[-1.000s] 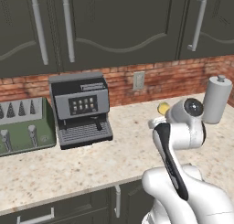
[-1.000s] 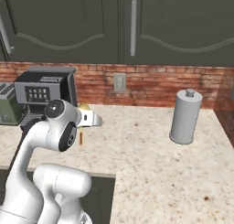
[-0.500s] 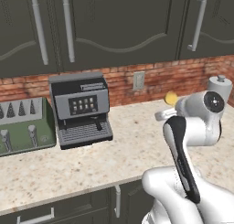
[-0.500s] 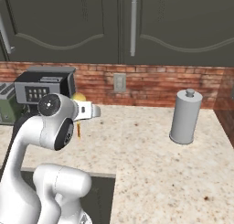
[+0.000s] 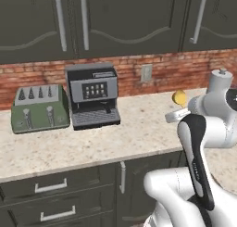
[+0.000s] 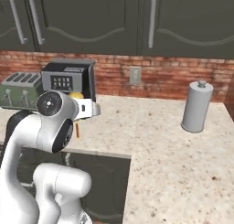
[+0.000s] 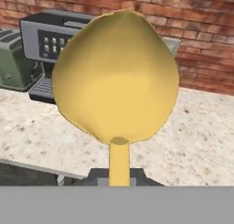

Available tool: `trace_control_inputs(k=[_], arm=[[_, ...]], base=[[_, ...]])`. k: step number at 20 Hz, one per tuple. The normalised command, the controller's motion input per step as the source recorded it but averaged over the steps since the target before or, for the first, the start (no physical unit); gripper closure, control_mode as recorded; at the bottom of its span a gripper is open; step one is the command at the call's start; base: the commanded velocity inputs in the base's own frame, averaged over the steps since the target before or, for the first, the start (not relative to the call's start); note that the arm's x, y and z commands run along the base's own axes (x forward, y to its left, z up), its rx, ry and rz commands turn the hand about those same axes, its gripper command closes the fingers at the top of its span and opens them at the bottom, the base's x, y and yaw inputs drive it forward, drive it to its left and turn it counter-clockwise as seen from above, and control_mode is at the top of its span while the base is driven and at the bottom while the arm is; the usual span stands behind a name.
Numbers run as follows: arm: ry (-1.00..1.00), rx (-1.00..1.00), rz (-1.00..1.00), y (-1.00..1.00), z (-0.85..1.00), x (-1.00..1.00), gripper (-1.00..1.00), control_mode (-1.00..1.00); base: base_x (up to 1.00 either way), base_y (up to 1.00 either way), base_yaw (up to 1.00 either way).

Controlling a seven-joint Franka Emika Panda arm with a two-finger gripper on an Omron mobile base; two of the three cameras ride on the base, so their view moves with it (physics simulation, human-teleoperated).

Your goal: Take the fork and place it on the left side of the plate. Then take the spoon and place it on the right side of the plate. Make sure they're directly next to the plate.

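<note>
Swinging leftward since a moment ago, my arm has carried the spoon (image 7: 116, 81) further along above the bench (image 5: 92, 145). From the left: toaster (image 5: 39, 108), coffee machine (image 5: 92, 98), then the spoon's yellow bowl in my hand (image 5: 178, 111), which grips its handle, then the grey canister (image 6: 197, 106). I judge this the spoon's carry; setting it right of the plate remains.

Spoon (image 7: 116, 77) bowl blocks much of coffee machine (image 7: 50, 40) in hand view; handle base cut off at bottom. Toaster (image 7: 11, 58) cut by left edge. Paper-towel roll (image 5: 218, 85) half hidden behind arm, left base view.
</note>
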Motion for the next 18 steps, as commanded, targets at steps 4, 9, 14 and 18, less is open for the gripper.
trace_control_inputs(k=[4, 9, 14, 18], arm=[[0.00, 0.00, 0.00, 0.00, 0.00, 0.00, 1.00, 1.00], [0.00, 0.00, 0.00, 0.00, 0.00, 0.00, 1.00, 1.00], [0.00, 0.00, 0.00, 0.00, 0.00, 0.00, 1.00, 1.00], [0.00, 0.00, 0.00, 0.00, 0.00, 0.00, 1.00, 1.00]], base=[[-0.63, 0.57, 0.27], [-0.45, 0.69, 0.33], [-0.21, 0.66, 0.42], [-0.15, 0.75, 0.45]])
